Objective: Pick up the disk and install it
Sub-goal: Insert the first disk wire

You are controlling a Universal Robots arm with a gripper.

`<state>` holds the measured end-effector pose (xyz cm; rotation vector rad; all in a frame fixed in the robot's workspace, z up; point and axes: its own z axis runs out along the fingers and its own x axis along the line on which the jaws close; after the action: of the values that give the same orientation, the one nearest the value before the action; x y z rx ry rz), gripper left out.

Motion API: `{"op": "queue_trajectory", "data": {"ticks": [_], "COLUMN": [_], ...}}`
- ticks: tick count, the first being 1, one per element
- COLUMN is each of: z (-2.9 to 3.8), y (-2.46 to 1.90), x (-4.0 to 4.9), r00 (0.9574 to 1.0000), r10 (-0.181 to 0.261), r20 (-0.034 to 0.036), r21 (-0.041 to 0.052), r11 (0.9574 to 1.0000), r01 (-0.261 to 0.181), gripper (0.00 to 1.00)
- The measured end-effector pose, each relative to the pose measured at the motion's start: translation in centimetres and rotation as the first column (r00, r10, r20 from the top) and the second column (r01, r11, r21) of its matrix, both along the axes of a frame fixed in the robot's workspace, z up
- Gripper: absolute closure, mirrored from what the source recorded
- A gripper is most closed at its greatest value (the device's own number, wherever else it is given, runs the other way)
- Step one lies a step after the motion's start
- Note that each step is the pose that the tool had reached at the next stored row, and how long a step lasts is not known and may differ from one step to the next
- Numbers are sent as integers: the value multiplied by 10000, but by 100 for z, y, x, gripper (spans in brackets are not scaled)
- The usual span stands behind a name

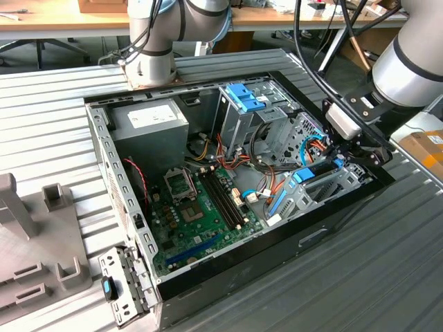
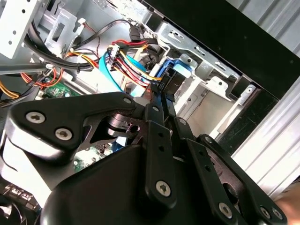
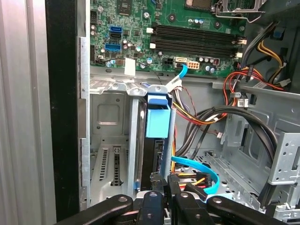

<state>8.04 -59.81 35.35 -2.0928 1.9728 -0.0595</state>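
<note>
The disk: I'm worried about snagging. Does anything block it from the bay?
Nothing visible does: the disk already stands edge-on inside the grey bay, held by the gripper. The blue cable runs close beside.

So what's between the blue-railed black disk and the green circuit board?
In the first wrist view, a grey metal bay rim and light blue cable separate disk from board.

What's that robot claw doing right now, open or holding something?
End effector: closed on the disk, the black drive with blue rails, standing on edge in the drive bay of the open computer case.
</note>
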Motion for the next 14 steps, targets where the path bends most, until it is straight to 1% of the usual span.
{"op": "queue_trajectory", "data": {"ticks": [5, 8, 14], "z": [-36, -41, -49], "y": [-1, -1, -2], "x": [-4, -5, -15], "r00": [10000, 10000, 9997], "r10": [-26, -44, -239], "r20": [1, 1, 2], "r21": [2, 11, 16], "r11": [10000, 10000, 9997], "r01": [26, 44, 239], "gripper": [84, 84, 84]}}
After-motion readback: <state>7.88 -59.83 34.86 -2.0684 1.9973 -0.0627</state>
